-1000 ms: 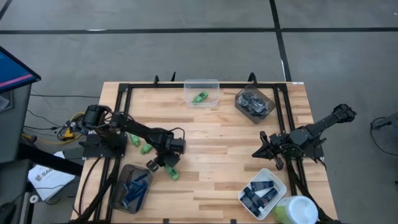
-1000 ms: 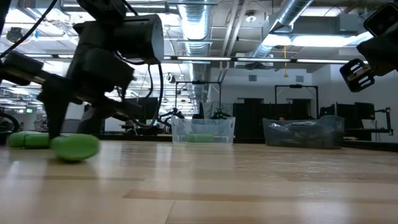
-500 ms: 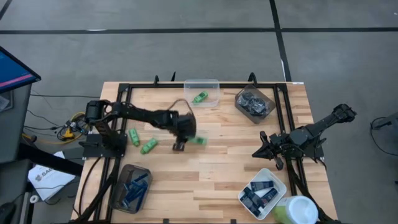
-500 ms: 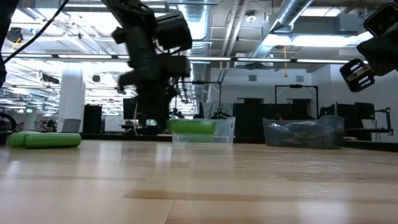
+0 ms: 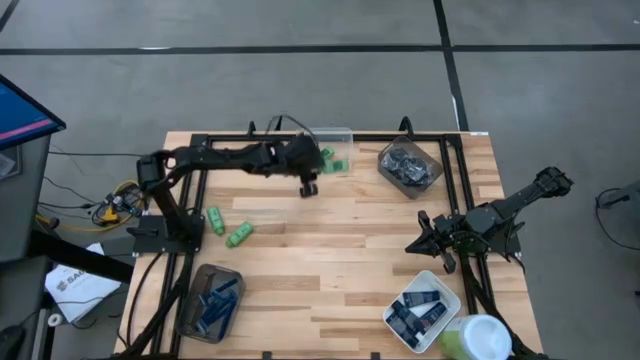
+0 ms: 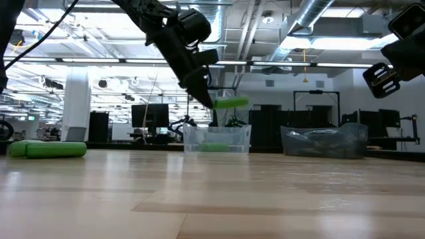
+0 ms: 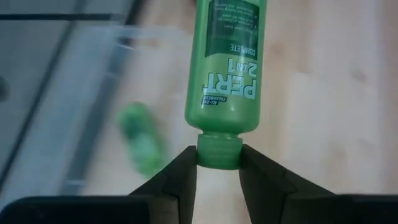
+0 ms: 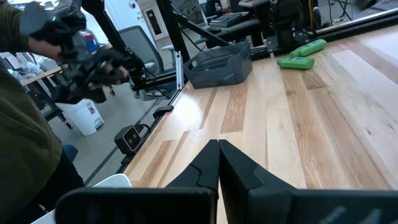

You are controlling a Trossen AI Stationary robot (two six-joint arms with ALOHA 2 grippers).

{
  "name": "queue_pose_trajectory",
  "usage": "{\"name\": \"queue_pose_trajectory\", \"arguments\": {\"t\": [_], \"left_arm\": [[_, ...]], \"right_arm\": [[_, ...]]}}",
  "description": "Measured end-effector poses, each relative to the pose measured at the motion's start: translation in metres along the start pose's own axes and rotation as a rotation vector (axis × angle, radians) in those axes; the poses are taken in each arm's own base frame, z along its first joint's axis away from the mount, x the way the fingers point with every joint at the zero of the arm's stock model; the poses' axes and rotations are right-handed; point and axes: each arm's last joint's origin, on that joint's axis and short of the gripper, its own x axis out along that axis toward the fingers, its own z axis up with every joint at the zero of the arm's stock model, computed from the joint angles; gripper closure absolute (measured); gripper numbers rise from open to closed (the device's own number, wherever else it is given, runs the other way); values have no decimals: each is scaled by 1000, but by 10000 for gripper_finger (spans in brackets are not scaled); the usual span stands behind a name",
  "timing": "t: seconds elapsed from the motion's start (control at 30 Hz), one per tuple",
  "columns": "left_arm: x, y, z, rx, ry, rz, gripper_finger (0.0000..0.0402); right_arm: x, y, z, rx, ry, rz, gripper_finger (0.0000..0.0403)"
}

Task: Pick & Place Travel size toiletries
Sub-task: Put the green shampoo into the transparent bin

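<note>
Carried from mid-counter, the bright green plastic mini bottle is now held by its cap in the left gripper fingers above the clear plastic tub; release appears imminent. Right gripper fingers are closed, parked.

On your wooden desk you have a clear tub at the far edge, a grey tub near left, a white tub near right, and a black frame around it.
</note>
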Motion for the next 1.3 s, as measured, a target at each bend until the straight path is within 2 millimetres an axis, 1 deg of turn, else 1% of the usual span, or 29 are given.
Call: {"name": "queue_pose_trajectory", "arguments": {"t": [0.1, 0.23, 0.3, 0.43, 0.57, 0.97, 1.17, 1.3], "left_arm": [[-1, 25, 5, -52, -40, 91, 300], [0, 54, 0, -122, -56, 167, 300], [1, 66, -5, -166, -48, 189, 300], [6, 79, -17, -237, -21, 210, 300], [13, 80, -25, -278, -2, 209, 300], [41, 67, -33, -273, 59, 177, 300], [47, 65, -37, -271, 79, 172, 300], [48, 65, -37, -271, 76, 173, 289]], "right_arm": [[0, 0, 0, 0, 0, 0, 403], [0, 0, 0, 0, 0, 0, 403], [0, 0, 0, 0, 0, 0, 403], [0, 0, 0, 0, 0, 0, 403], [0, 0, 0, 0, 0, 0, 403], [0, 0, 0, 0, 0, 0, 403], [0, 0, 0, 0, 0, 0, 403], [0, 0, 0, 0, 0, 0, 403]]}}
